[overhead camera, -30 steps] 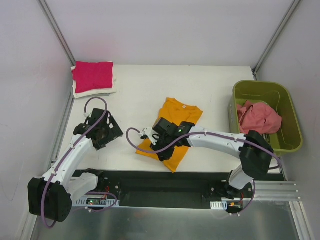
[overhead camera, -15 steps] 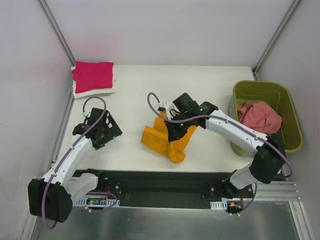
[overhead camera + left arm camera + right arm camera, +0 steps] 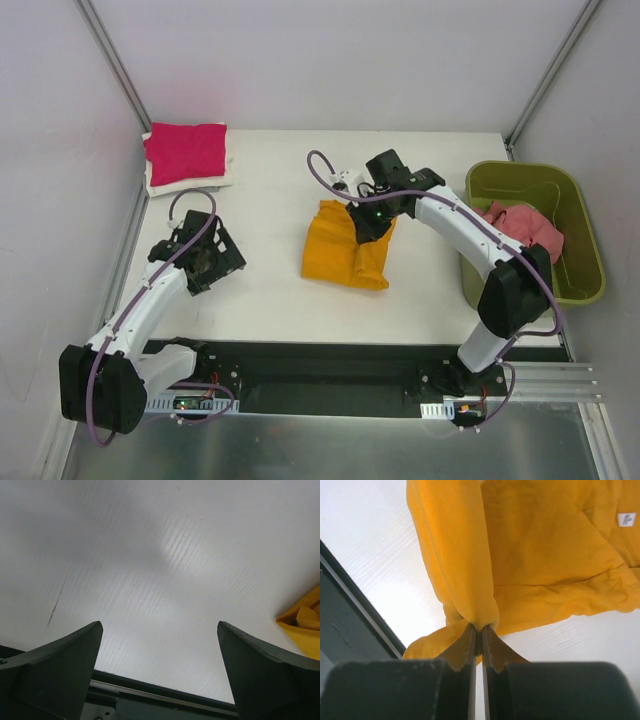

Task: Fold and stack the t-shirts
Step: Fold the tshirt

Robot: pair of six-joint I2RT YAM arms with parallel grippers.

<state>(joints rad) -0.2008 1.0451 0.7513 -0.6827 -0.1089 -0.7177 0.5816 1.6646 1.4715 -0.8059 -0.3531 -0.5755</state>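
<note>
We see the right gripper (image 3: 480, 627) clenched on a bunched fold of the orange tee (image 3: 345, 250), which lies partly doubled over in the middle of the table (image 3: 270, 210). The grip is near the tee's middle. The left gripper (image 3: 159, 625) hovers over the table's near-left part with jaws spread wide, holding nothing, apart from the orange tee. In the far-left corner a folded magenta tee (image 3: 187, 152) rests on a white tee (image 3: 190, 184). A salmon tee (image 3: 515, 232) lies crumpled in the green bin (image 3: 586, 240) at the right
</note>
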